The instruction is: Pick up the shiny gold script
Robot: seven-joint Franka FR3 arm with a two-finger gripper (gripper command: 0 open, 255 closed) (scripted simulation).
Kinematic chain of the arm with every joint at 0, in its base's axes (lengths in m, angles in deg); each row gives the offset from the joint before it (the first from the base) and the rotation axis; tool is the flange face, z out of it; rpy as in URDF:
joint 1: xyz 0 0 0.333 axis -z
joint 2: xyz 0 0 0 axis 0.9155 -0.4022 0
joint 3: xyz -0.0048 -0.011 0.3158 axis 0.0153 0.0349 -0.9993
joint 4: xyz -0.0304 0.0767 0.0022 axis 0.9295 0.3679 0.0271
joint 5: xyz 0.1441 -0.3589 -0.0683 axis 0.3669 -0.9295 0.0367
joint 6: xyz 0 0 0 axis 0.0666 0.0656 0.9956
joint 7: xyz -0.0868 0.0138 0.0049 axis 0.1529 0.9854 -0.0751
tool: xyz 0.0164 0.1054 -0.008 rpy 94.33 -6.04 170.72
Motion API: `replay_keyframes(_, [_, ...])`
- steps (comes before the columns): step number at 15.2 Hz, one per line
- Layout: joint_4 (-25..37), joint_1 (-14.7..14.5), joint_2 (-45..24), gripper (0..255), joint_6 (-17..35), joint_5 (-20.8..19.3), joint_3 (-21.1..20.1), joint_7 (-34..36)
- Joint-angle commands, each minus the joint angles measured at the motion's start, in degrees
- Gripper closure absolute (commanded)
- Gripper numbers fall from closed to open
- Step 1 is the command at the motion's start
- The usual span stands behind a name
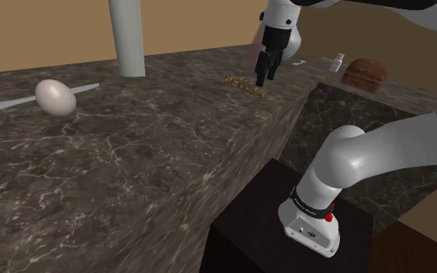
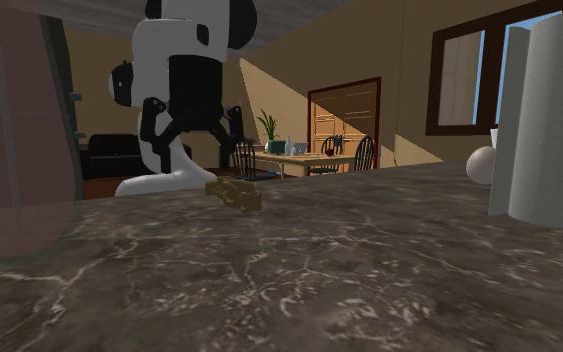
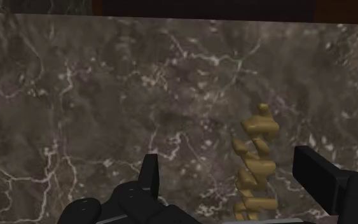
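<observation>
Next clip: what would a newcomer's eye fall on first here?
First, the gold script, lying on the dark marbled counter near its edge. The black pincer is open, with a finger on either side of the script and neither touching it. Next comes the pale egg, on the counter at the shoulder view's left.

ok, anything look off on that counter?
Nothing spilled or damaged. The gold script lies flat under the open hand, but off-centre, nearer one finger than the other. An egg sits loose on the marble counter and might roll.
</observation>
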Motion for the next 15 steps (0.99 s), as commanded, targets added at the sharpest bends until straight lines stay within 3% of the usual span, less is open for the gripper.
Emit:
replay_keyframes(1, [0.00,0.00,0.00,0,0.00,0.00,0.00,0.00])
replay_keyframes(5, [7.53,-2.14,-7.48,0,-1.31,1.15,-2.56,0.17])
replay_keyframes(14, [0.85,-2.16,-6.35,0,4.23,1.13,-2.52,0.34])
replay_keyframes(15, [0.72,-2.17,-6.26,255,4.27,1.14,-2.52,0.35])
